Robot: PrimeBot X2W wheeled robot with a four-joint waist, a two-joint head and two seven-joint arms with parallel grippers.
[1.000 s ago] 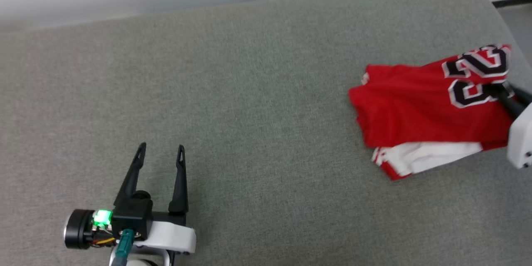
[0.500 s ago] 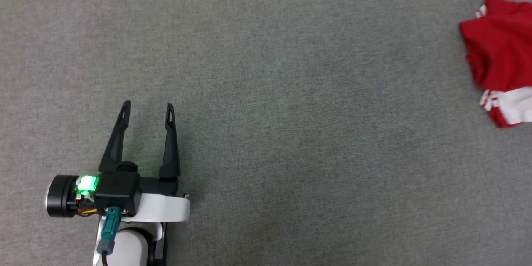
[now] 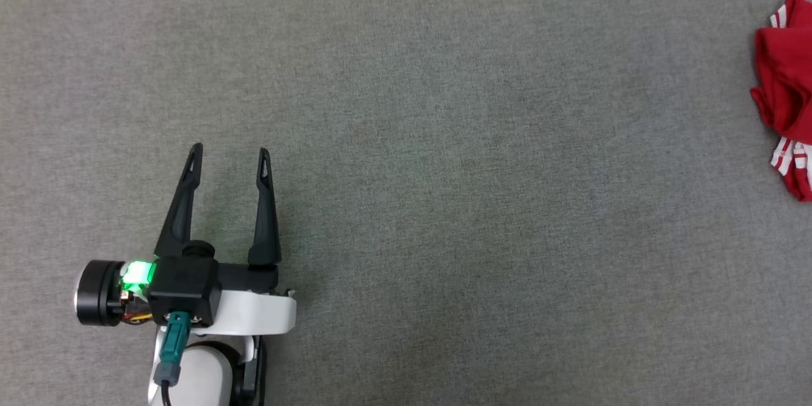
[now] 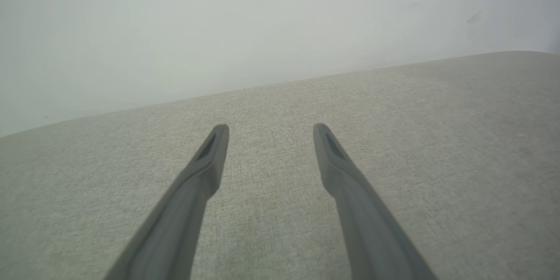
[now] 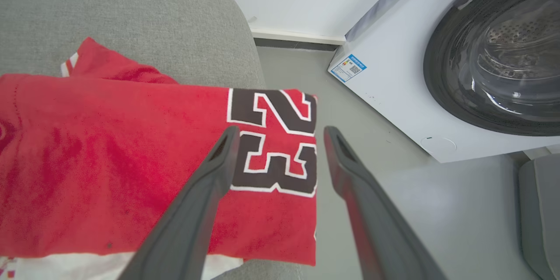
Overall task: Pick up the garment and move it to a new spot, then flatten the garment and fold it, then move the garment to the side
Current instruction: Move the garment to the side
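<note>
The garment [image 5: 109, 162], a red jersey with a black white-outlined "23", lies folded at the corner of the grey cushion [image 5: 131, 13], its edge overhanging the floor. In the head view just its red and striped edge [image 3: 786, 89] shows at the far right. My right gripper [image 5: 280, 135] hovers above the "23" with its jaws apart and nothing between them. My left gripper [image 3: 229, 158] stands open over bare cushion at the lower left, far from the garment; the left wrist view shows its fingers [image 4: 210, 157] spread over grey fabric.
A white washing machine [image 5: 393, 78] with a dark round door [image 5: 494, 52] stands on the grey floor [image 5: 393, 192] beside the cushion's corner. A pale wall [image 4: 262, 22] runs behind the cushion's far edge [image 4: 280, 85].
The right gripper, shut on the garment a second ago, now stands open above it. The head camera has tilted and turned, and the right gripper moved the garment to the right, so it slid to the picture's right edge. The left gripper kept its pose.
</note>
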